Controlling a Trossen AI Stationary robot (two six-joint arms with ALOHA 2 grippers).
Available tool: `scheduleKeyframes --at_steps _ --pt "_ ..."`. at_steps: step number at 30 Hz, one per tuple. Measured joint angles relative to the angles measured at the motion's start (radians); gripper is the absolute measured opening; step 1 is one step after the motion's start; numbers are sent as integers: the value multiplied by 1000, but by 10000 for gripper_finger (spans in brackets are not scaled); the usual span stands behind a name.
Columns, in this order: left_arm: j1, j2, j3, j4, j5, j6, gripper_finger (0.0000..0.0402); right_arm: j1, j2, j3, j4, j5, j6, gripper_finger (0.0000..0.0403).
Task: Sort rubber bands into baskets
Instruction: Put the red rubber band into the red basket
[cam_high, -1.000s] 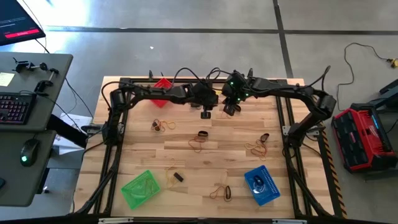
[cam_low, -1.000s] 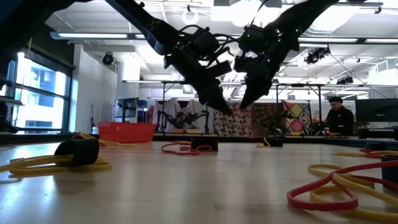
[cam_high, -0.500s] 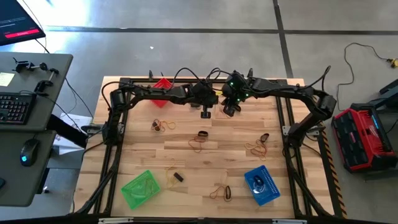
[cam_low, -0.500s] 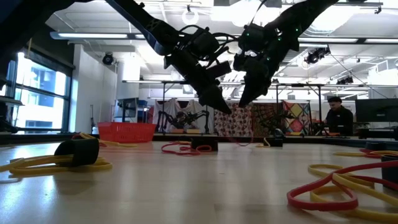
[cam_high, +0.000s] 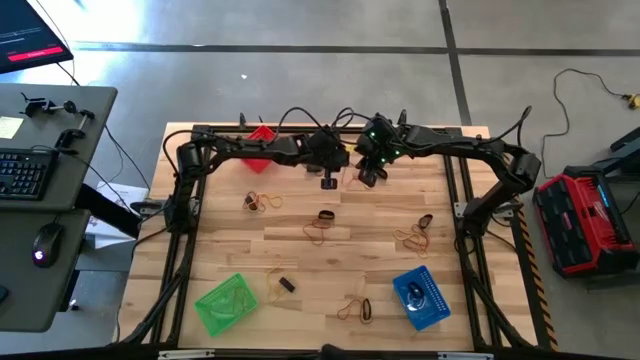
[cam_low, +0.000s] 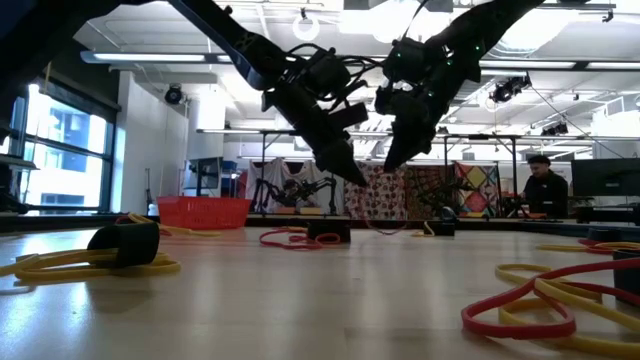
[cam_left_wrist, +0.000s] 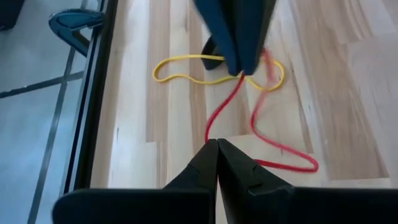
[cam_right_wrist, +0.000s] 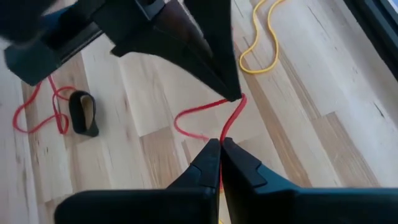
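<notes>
Both grippers meet above the table's far middle, on one reddish-orange rubber band. My left gripper and my right gripper are each shut on it, tips close together. A yellow band lies on the wood under them, crossing the red one. The red basket stands at the far left, half behind the left arm. At the near left is the green basket, at the near right the blue one. My left gripper pinches one strand of the red band between its two fingertips, slanting down from the table's left. The short stretch to the other gripper runs nearly straight. The band's far loop hangs below the grippers. My right gripper pinches the same band's strand between its fingertips, slanting down from the table's right. A slack loop curves away below the hold.
Loose clusters of bands lie at the left, the middle, the right and near the front. A black band lies by the green basket. The arms' black frame runs along the table's edges.
My left gripper has shut its fingers on the red band that my right gripper holds, staying almost in place. My right gripper has kept still and shut.
</notes>
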Motion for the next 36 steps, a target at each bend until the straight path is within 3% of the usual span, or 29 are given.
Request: scheduleKeyframes --at_steps 8,18,25,31,36 --pt "15 0 0 -2 62 -79 5 27 0 0 10 23 -53 5" --pt "8 0 -1 -72 92 -18 68 41 0 0 -10 38 -14 10" --pt "24 0 -61 -69 298 50 36 87 0 0 -19 91 0 64" --pt "-11 16 -87 -68 126 143 32 107 0 0 -19 108 0 104" --pt "-20 34 -86 -58 122 160 61 115 1 0 -20 108 5 110"
